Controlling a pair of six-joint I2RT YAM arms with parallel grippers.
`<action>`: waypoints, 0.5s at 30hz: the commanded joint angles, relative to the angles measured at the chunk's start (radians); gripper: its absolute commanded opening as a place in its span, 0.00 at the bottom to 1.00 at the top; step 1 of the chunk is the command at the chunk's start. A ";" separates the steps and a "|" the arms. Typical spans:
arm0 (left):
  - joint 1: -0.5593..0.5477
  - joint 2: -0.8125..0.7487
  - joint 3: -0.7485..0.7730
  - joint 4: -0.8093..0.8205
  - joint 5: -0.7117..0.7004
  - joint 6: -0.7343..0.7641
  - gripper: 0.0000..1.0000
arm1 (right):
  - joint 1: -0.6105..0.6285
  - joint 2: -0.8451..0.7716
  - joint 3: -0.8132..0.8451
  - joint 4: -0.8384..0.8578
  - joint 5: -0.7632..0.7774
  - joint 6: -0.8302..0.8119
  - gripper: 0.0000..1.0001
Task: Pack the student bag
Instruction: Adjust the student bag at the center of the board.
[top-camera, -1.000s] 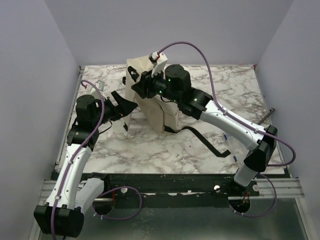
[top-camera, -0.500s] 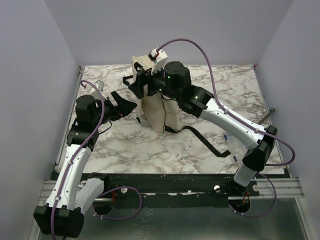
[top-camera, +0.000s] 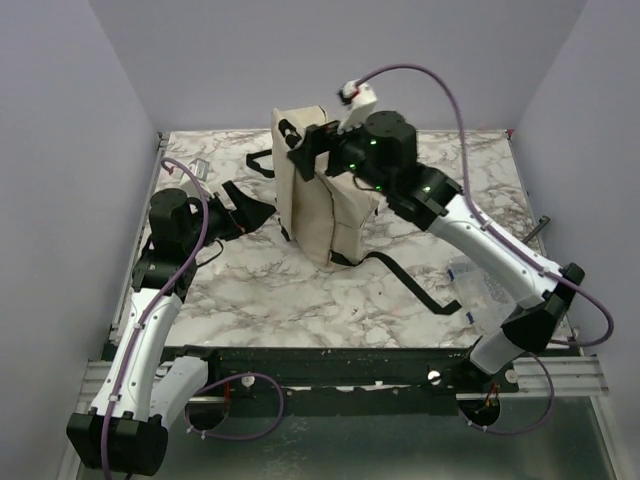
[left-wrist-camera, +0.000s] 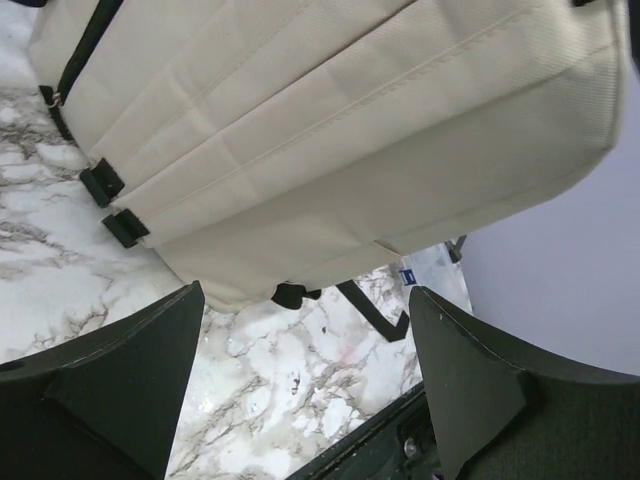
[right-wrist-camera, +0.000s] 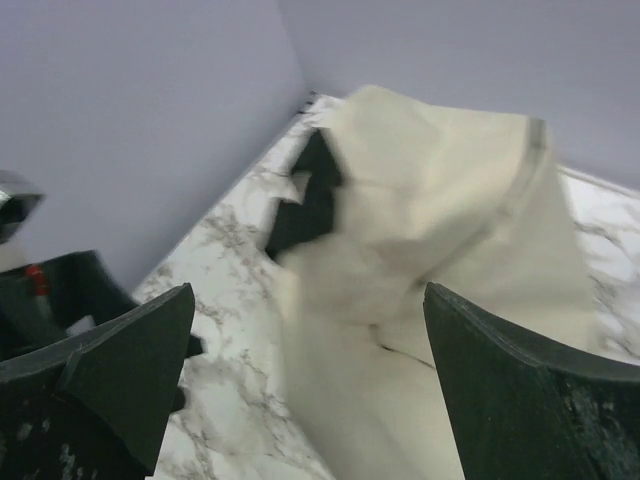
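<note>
The student bag (top-camera: 318, 200), ribbed cream fabric with black webbing straps (top-camera: 420, 285), is standing upright near the marbled table's (top-camera: 470, 170) far edge. The right gripper (right-wrist-camera: 308, 300) is hovering at its top, fingers spread; the left gripper (left-wrist-camera: 305, 295) is facing its side, fingers apart.

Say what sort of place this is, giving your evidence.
Probably a robot lab test cell: a marble-patterned table boxed in by plain lilac walls, a left arm and a right arm bolted at its near edge, and a cream backpack standing on it.
</note>
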 joint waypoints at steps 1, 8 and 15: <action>-0.012 0.010 0.076 0.040 0.087 0.017 0.86 | -0.280 -0.164 -0.213 0.130 -0.226 0.213 1.00; -0.099 0.073 0.167 0.029 0.056 0.044 0.86 | -0.475 -0.072 -0.420 0.346 -0.595 0.343 0.94; -0.201 0.164 0.339 -0.135 -0.207 0.146 0.89 | -0.271 0.035 -0.388 0.323 -0.542 0.286 0.85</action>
